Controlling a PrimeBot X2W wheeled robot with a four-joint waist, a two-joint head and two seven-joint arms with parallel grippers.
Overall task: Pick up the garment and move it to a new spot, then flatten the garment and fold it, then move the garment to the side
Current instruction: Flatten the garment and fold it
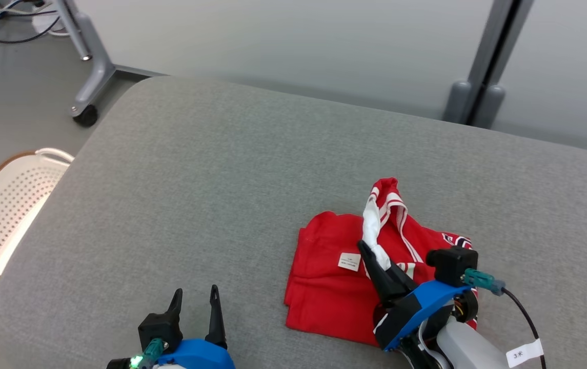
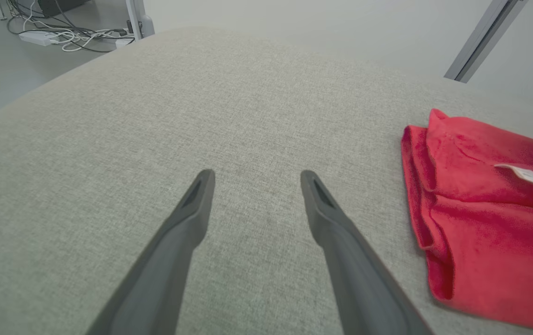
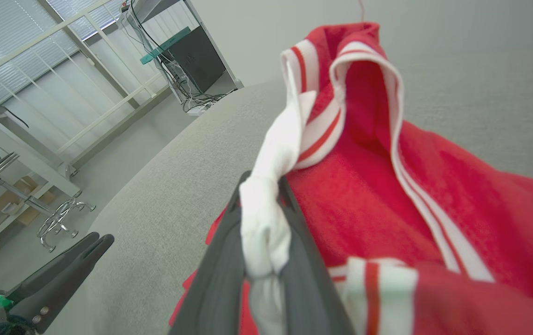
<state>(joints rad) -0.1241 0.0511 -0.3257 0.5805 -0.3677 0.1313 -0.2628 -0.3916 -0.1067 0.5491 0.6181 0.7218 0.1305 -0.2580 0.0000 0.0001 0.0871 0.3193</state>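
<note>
The garment [image 1: 329, 292] is red with white stripes and a small white label, lying partly folded on the grey cushioned surface [image 1: 221, 169]. My right gripper [image 1: 370, 256] is shut on a white strip of the garment [image 3: 266, 218] and lifts that part, with a red and white striped edge [image 3: 340, 65] standing up above the fingers. My left gripper [image 1: 196, 300] rests open at the lower left, well left of the cloth, nothing between its fingers [image 2: 192, 209]. In the left wrist view the garment [image 2: 480, 218] lies to the right of that gripper [image 2: 254, 179].
A white perforated basket [image 1: 1, 215] sits on the floor off the surface's left edge. Beyond the far edge stand a wheeled grey stand leg [image 1: 90, 66] and grey posts [image 1: 478, 97]. Cables [image 2: 66, 37] lie on the floor. The left arm's fingers [image 3: 57, 274] appear low in the right wrist view.
</note>
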